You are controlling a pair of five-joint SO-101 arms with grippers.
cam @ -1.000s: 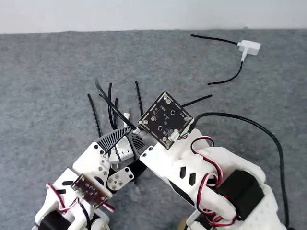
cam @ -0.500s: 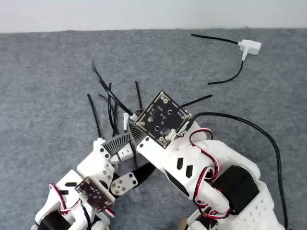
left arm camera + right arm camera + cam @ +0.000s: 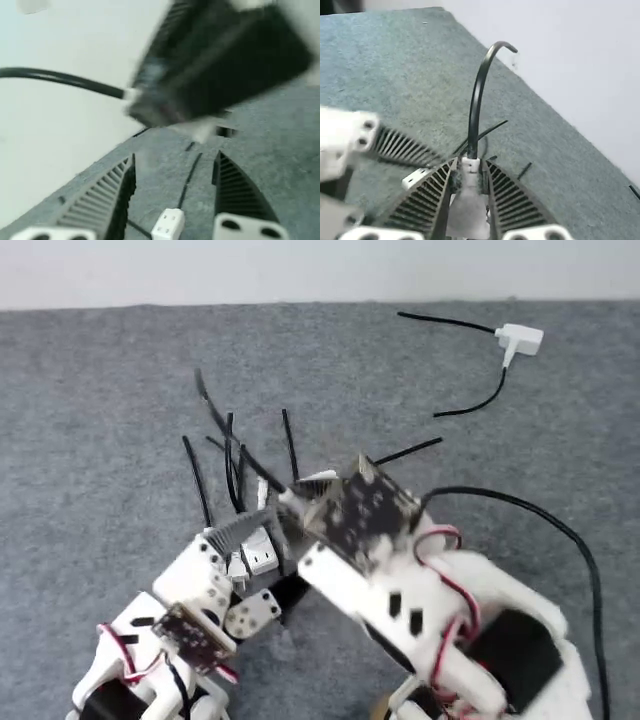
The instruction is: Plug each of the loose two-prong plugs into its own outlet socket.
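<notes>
My right gripper (image 3: 468,167) is shut on a white two-prong plug (image 3: 466,200), whose black cord (image 3: 479,95) arches upward. From above, this gripper (image 3: 290,495) sits mid-table with the cord (image 3: 225,430) running up and left. Just beside it my left gripper (image 3: 248,540) stands open over the carpet. A small white outlet socket lies on the carpet between its fingers (image 3: 105,200), untouched. In the left wrist view the right gripper with its held plug (image 3: 150,102) hangs blurred above. Another white plug (image 3: 520,338) with a black cord lies at the far right back.
Several loose black cords (image 3: 235,465) fan out on the grey carpet (image 3: 100,420) behind the grippers. A thick black cable (image 3: 560,530) curves around the right arm. A pale wall (image 3: 300,270) borders the back edge.
The right arm has swung with its held plug, the wrist shifting right and down while the cord tip rose up and back. The left gripper stayed open.
</notes>
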